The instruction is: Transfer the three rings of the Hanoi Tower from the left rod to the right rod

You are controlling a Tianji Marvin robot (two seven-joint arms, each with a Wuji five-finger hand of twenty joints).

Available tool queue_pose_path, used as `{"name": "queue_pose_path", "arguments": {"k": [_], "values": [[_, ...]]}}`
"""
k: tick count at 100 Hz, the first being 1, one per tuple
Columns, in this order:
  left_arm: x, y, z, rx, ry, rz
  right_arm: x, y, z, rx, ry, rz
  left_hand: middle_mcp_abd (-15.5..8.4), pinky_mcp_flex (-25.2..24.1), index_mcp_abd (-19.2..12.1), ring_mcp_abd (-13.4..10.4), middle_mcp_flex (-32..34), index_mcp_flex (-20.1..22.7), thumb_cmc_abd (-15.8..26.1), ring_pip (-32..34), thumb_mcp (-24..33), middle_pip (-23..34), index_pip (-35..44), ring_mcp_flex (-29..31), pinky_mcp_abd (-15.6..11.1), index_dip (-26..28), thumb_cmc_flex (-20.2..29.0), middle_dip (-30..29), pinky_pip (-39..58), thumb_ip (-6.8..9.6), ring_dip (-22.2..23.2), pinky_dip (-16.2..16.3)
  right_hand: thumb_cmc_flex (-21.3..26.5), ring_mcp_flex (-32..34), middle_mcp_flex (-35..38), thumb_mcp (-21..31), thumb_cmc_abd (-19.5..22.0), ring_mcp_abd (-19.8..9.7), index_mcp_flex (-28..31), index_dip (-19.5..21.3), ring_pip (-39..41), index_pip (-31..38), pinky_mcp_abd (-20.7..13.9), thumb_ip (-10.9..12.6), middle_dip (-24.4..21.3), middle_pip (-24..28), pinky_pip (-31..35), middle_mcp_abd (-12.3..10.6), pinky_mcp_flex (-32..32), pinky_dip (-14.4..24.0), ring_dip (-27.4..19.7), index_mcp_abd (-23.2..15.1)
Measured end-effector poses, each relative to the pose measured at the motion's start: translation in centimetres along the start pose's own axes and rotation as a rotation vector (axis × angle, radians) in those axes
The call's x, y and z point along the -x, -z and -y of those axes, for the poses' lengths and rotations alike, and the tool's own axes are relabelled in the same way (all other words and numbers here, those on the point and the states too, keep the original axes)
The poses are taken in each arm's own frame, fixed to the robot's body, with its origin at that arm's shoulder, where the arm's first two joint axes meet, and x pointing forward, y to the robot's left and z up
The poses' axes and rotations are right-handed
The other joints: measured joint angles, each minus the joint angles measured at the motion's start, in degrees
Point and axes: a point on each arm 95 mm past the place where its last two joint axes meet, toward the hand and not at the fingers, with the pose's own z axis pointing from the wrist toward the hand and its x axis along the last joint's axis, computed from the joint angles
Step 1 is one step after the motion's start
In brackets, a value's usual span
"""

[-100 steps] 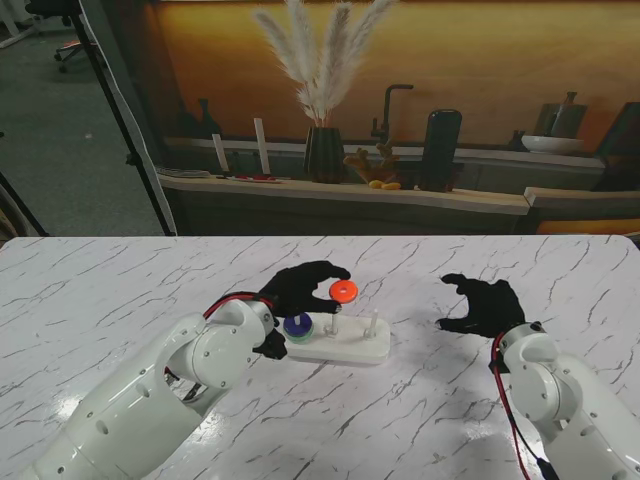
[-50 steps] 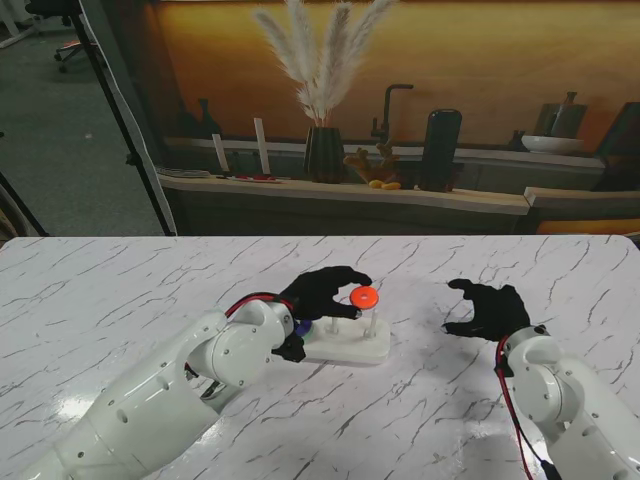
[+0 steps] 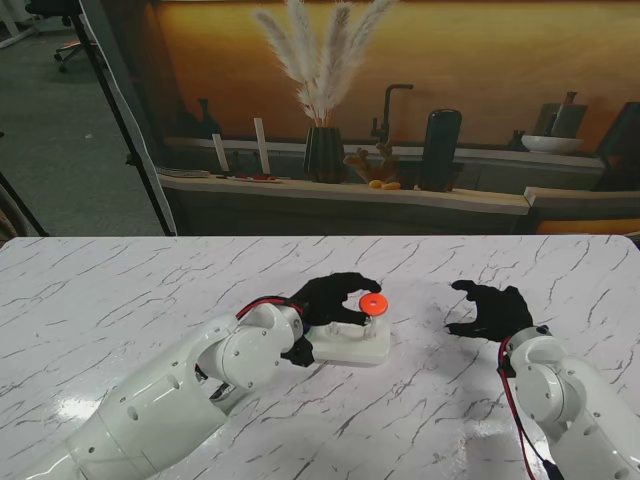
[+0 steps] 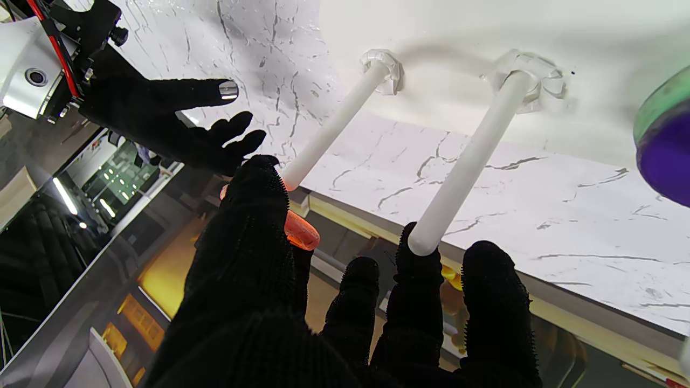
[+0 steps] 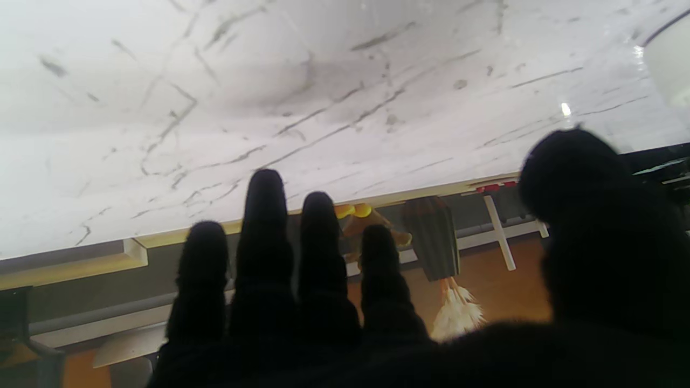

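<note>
My left hand [image 3: 333, 299] is closed on the orange ring [image 3: 372, 303], pinched between thumb and fingers, and I hold it right at the top of the right rod [image 4: 329, 131]; in the left wrist view the ring [image 4: 299, 230] sits at the rod's tip next to my thumb, but I cannot tell if the rod has entered the hole yet. The other fingers [image 4: 493, 302] curl near the tip of the middle rod [image 4: 468, 164], which shows bare along its length. Purple ring [image 4: 666, 156] sits on top of a green ring [image 4: 655, 102] at the edge of the left wrist view, so those two are on the left rod side; in the stand view my forearm covers them. White base [image 3: 352, 345] lies flat on the marble surface [image 3: 120, 290], roughly centre, just nearer to me than my left hand. My right hand [image 3: 492, 310] hovers well apart to the right of the base, holding nothing, fingers spread and slightly curled, thumb apart from the rest; right wrist view shows its dark fingers [image 5: 264, 237] against bare marble and the backdrop counter beyond. Same hand shows in the left wrist view [image 4: 161, 121] beyond the right rod. Farther from me, past the surface edge, a backdrop counter with a dark vase of pampas grass [image 3: 322, 100].
</note>
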Motion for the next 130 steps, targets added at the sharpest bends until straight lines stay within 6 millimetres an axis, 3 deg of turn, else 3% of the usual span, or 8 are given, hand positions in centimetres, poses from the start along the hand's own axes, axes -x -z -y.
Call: {"name": "queue_pose_path", "arguments": {"k": [130], "values": [[0.14, -0.74, -0.91, 0.011, 0.015, 0.006, 0.37, 0.16, 0.09, -0.004, -0.002, 0.006, 0.00, 1.18, 0.00, 0.00, 0.00, 0.00, 0.22, 1.18, 0.00, 0.45, 0.00, 0.00, 0.00, 0.00, 0.00, 0.00, 0.93, 0.00, 0.47, 0.82, 0.66, 0.00, 0.01, -0.07, 0.10, 0.00, 0.00, -0.01, 0.60, 0.00, 0.00, 0.00, 0.00, 0.00, 0.05, 0.00, 0.52, 0.00, 0.00, 0.00]]}}
